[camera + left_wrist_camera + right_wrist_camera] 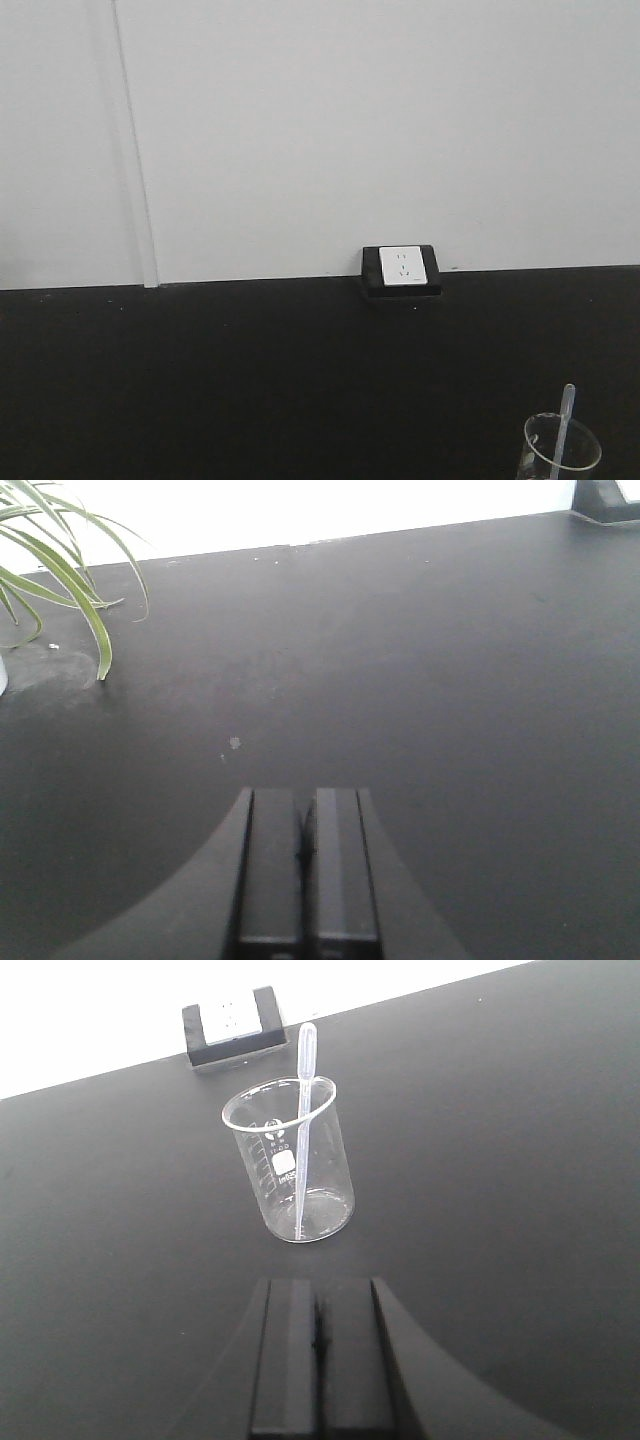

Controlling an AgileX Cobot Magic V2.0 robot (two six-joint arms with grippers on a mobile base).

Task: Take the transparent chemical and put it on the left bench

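Closest, the right gripper (pixel 318 1295): two flat black fingers pressed side by side with only a hairline seam between them, gripping nothing, hanging over a matte black flat worktop (pixel 520 1180). Just beyond its tips, not touching, a small clear glass beaker (pixel 330 1180) with white graduation marks stands upright, well in from the back edge. The transparent chemical (pixel 302 1110), a thin clear colourless plastic pipette, leans inside it: lower end on the beaker floor, stem against the far rim, bulb end well above the rim. The front camera catches the same beaker (pixel 560 455) and pipette top (pixel 566 410) low on its right side, near the front edge of the worktop. The left gripper (pixel 303 805) has black fingers likewise closed tight and holds nothing, over bare black surface. Farther off, toward the back left corner, long green and cream striped plant leaves (pixel 70 570) droop over the worktop. On the back edge sits a white wall socket (pixel 403 268) in a black block frame, against a plain white wall (pixel 350 130).
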